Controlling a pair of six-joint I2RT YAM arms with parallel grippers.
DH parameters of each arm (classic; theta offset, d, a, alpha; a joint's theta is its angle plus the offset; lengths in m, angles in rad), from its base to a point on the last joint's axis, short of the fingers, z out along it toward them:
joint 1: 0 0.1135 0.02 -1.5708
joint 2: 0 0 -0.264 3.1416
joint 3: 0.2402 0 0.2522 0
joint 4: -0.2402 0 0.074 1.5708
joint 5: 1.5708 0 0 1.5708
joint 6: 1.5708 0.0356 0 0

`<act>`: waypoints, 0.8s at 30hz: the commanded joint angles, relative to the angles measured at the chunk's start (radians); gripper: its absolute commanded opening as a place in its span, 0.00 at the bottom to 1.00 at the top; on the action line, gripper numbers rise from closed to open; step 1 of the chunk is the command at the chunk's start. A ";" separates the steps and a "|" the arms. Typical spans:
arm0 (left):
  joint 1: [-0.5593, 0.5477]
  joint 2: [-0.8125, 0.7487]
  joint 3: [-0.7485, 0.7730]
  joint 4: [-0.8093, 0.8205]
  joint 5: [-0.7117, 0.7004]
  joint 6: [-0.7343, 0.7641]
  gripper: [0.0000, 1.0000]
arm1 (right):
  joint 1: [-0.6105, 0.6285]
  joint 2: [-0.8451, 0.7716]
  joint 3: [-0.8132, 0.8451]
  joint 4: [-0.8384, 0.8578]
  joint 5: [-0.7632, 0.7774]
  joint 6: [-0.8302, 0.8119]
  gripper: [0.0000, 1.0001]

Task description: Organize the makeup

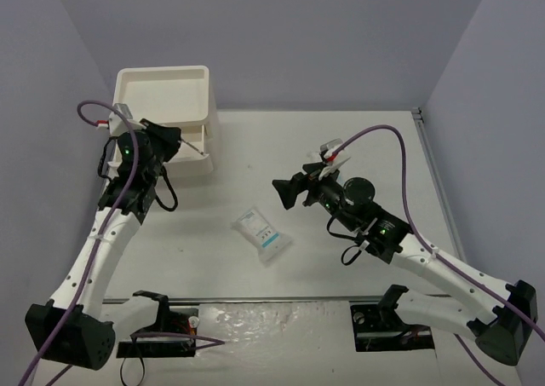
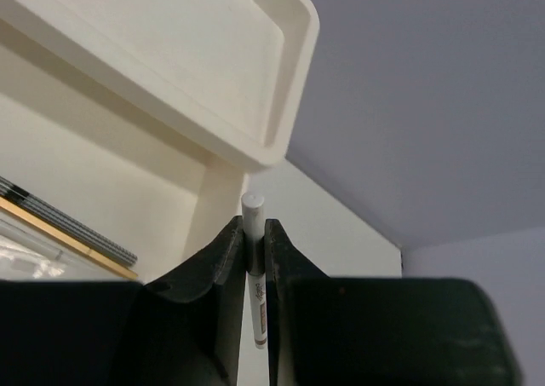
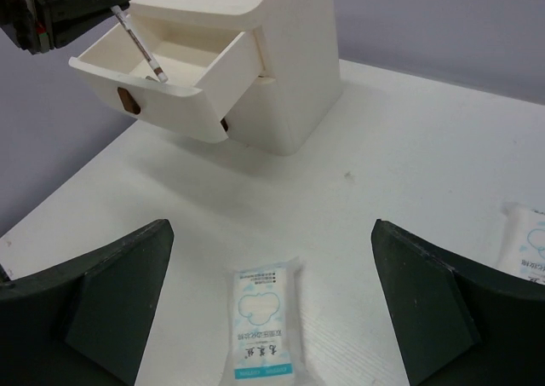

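White table (image 1: 358, 147), big white drawer box (image 1: 209, 105) at its far left, one open drawer (image 3: 170, 105) pulled out toward the left arm. The left gripper (image 2: 254, 233) is at the drawer, clenched on a thin white pen (image 3: 140, 47): the pen sits pinched between both fingers, white cap sticking out past the tips. It is tilted, and its lower end dips into the open drawer; can't tell if it touches the drawer floor. The right gripper (image 1: 283, 193) is mid-table, released, jaws spread wide, holding nothing. One white packet (image 3: 264, 318) with blue print lies flat on the table below and between its open fingers, not touched. A second packet (image 3: 528, 241) is at the right edge of the right wrist view, also flat on the table. In the left wrist view, black brushes (image 2: 68, 220) and a thin wooden stick (image 2: 68, 239) lie side by side inside the box, left of the fingers.
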 commanded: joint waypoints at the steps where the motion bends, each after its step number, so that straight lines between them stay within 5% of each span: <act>1: 0.105 0.049 0.035 0.161 0.009 -0.101 0.00 | -0.008 -0.045 -0.024 0.013 0.041 -0.029 1.00; 7: 0.192 0.169 0.090 0.161 0.032 -0.119 0.10 | -0.016 -0.067 -0.049 -0.004 0.036 -0.041 1.00; 12: 0.245 0.229 0.151 0.105 0.064 -0.073 0.54 | -0.021 -0.070 -0.053 -0.026 0.030 -0.046 1.00; 15: 0.247 0.222 0.183 0.057 0.059 0.010 0.67 | -0.024 -0.074 -0.056 -0.032 0.026 -0.046 1.00; 24: 0.247 0.064 0.245 -0.284 0.133 0.404 0.73 | -0.027 -0.085 -0.071 -0.050 0.026 -0.061 1.00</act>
